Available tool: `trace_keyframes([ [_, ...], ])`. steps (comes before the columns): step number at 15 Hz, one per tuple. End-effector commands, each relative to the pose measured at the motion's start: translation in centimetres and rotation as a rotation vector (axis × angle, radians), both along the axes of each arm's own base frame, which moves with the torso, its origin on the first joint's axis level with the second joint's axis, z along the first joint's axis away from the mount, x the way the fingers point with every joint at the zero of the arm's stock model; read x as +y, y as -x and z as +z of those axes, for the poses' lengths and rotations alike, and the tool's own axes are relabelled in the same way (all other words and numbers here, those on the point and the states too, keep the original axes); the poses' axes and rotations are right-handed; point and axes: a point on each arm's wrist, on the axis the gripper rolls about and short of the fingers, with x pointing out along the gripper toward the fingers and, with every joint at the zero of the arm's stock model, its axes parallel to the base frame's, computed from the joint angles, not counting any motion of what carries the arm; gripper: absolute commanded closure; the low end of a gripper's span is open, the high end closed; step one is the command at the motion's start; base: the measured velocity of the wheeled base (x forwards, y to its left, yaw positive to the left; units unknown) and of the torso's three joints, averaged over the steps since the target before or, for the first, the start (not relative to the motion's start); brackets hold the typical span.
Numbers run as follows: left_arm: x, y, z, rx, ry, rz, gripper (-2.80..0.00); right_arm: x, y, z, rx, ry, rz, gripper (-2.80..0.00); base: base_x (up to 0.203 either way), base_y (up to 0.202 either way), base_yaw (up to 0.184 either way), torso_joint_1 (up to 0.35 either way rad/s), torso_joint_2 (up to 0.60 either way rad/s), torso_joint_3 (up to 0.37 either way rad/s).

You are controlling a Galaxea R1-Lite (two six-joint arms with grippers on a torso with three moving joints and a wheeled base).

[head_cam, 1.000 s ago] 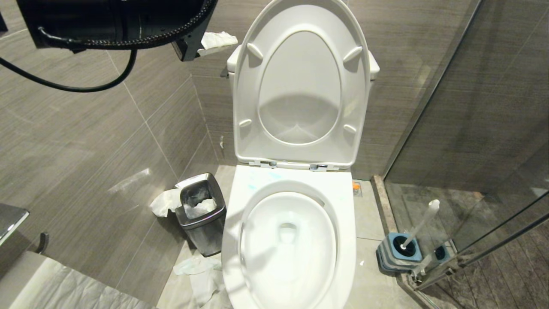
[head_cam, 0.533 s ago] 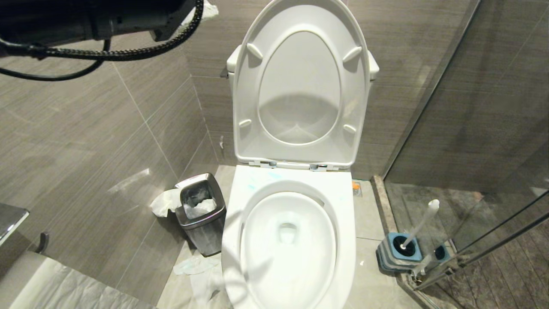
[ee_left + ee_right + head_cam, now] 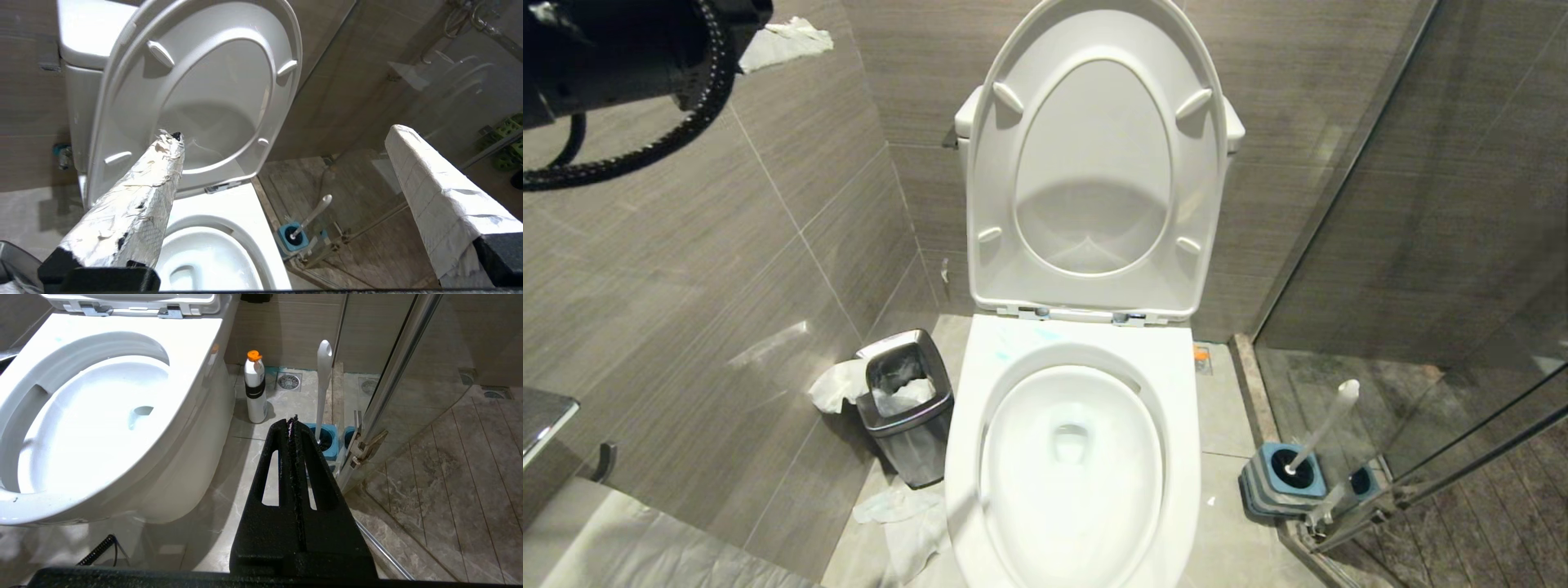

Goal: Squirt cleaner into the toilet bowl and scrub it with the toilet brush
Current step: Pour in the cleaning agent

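Left gripper (image 3: 282, 134) up high far left, fingers apart, empty. Right gripper (image 3: 292, 420) parked low, fingers together. Toilet bowl (image 3: 1072, 465) open; toilet brush (image 3: 1327, 425) in holder, right floor. Next: grab handle high, lift straight up.
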Motion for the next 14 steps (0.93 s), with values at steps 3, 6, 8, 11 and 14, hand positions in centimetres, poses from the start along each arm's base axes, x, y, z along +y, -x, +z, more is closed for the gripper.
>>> trace_keyframes([
  [3,0.9,1.1,0.5,-0.022,0.019,0.034,-2.80,0.0,0.0,0.0,0.002,0.000,0.000,0.00,0.000,0.000,0.000,0.000,0.00,0.000],
  [6,1.2,1.6,0.1,-0.021,0.007,0.038,-2.80,0.0,0.0,0.0,0.001,0.000,0.000,0.00,0.000,0.000,0.000,0.000,0.00,0.000],
  [8,1.0,1.4,-0.3,-0.027,-0.026,0.037,-2.80,0.0,0.0,0.0,0.000,0.000,0.000,0.00,0.000,0.000,0.000,0.000,0.00,0.000],
  [11,0.8,1.0,-1.0,-0.017,-0.058,0.044,-2.80,0.0,0.0,0.0,0.002,0.000,0.000,0.00,0.000,0.000,0.000,0.000,0.00,0.000],
  [14,0.9,0.9,-2.4,-0.025,-0.147,0.055,-2.80,0.0,0.0,0.0,0.000,0.000,0.000,0.00,0.000,0.000,0.000,0.000,0.00,0.000],
])
